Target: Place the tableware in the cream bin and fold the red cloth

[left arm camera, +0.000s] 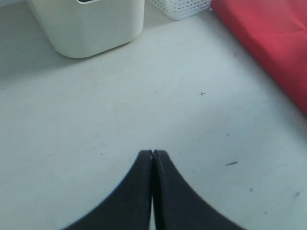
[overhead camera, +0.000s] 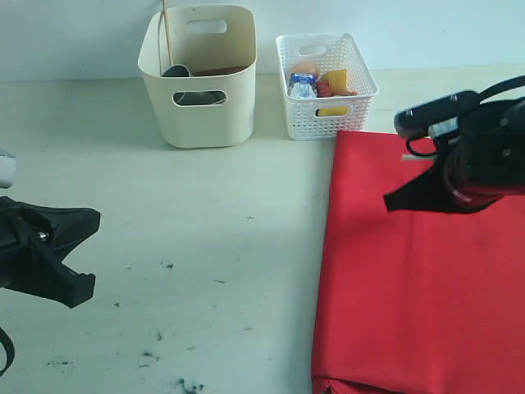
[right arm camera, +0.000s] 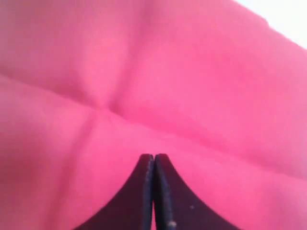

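The red cloth (overhead camera: 410,279) lies folded on the right of the table, its fold edge running down the middle of the exterior view; it also shows in the left wrist view (left arm camera: 268,38) and fills the right wrist view (right arm camera: 144,86). The cream bin (overhead camera: 199,78) stands at the back with tableware inside: chopsticks (overhead camera: 166,33) stick up, and a steel cup (overhead camera: 176,72) and a brown plate edge (overhead camera: 221,71) show. My right gripper (overhead camera: 387,203) hovers over the cloth, shut and empty (right arm camera: 154,156). My left gripper (overhead camera: 86,226) is at the left edge, shut and empty (left arm camera: 153,152).
A white lattice basket (overhead camera: 326,119) holding food items stands right of the cream bin (left arm camera: 91,24), its corner also in the left wrist view (left arm camera: 180,8). Dark smudges mark the pale table (overhead camera: 164,263) near the front.
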Robot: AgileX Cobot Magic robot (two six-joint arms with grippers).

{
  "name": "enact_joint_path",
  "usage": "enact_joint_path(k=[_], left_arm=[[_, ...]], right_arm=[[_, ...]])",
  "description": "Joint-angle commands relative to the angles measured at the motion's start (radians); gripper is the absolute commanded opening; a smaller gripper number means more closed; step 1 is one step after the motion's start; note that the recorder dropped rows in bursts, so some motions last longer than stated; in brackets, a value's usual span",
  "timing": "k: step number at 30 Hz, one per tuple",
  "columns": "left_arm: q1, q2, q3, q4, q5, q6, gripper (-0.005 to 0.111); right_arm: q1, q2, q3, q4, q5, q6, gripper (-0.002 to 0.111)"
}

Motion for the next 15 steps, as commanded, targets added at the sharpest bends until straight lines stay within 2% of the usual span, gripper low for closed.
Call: enact_joint_path(k=[1, 4, 9, 15], left_arm=[[0.002, -0.007, 0.004, -0.009, -0.011, 0.006, 0.002], [0.002, -0.007, 0.004, -0.009, -0.011, 0.006, 0.002], [0.002, -0.007, 0.004, -0.009, -0.003, 0.004, 0.002], [0.002, -0.007, 0.004, -0.009, -0.003, -0.005, 0.002]], right_arm=[[-0.004, -0.125, 0.010, 0.046, -0.353, 0.005, 0.000], [-0.004, -0.118, 0.022, 0.039, -0.421, 0.005, 0.000], [-0.004, -0.029, 0.065, 0.043, -0.275, 0.005, 0.000], [-0.013, 0.066, 0.103, 0.011, -0.232, 0.007, 0.000]])
